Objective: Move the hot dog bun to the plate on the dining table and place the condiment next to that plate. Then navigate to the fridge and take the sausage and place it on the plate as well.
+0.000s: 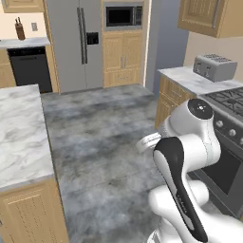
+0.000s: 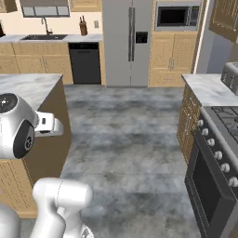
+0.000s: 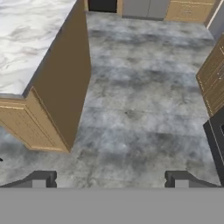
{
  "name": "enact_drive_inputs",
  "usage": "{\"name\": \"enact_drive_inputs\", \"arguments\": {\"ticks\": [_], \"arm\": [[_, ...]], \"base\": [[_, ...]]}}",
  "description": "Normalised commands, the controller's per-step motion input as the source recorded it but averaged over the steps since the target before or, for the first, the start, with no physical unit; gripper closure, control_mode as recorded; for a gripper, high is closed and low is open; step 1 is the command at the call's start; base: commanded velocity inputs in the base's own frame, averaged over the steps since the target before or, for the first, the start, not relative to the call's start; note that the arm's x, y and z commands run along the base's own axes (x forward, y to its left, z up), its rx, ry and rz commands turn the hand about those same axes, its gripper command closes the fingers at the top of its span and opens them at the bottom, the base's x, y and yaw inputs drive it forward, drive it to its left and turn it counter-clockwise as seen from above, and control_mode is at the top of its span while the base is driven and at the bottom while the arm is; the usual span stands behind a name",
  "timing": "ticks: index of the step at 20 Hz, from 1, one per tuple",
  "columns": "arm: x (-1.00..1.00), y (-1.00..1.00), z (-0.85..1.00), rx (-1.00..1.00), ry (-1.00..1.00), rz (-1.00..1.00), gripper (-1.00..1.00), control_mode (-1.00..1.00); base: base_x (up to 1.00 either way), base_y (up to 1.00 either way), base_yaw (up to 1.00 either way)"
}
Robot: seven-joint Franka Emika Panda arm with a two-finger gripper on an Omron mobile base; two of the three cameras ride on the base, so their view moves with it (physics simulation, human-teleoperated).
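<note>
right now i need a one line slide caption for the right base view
Mobile Panda arm faces down a grey kitchen aisle toward the closed steel fridge, marble island at left, stove at right.

This is looking like a home kitchen. A tall grey fridge [image 2: 128, 42] is standing at the far wall beside a built-in microwave [image 2: 175, 16] and wooden cabinets [image 2: 173, 58]. A dishwasher [image 2: 85, 62], a sink [image 2: 45, 36], a stove [image 1: 228, 118], a toaster [image 1: 214, 67] and marble counters [image 1: 21, 133] are surrounding the grey floor [image 2: 130, 139].
</note>
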Motion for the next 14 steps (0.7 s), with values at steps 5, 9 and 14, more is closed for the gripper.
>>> {"name": "enact_drive_inputs", "arguments": {"ticks": [5, 9, 14], "arm": [[0.00, 0.00, 0.00, 0.00, 0.00, 0.00, -1.00, 1.00], [0.00, 0.00, 0.00, 0.00, 0.00, 0.00, -1.00, 1.00], [0.00, 0.00, 0.00, 0.00, 0.00, 0.00, -1.00, 1.00]], "base": [[0.99, -1.00, 0.26], [1.00, -1.00, 0.17], [1.00, -0.78, 0.04]]}}
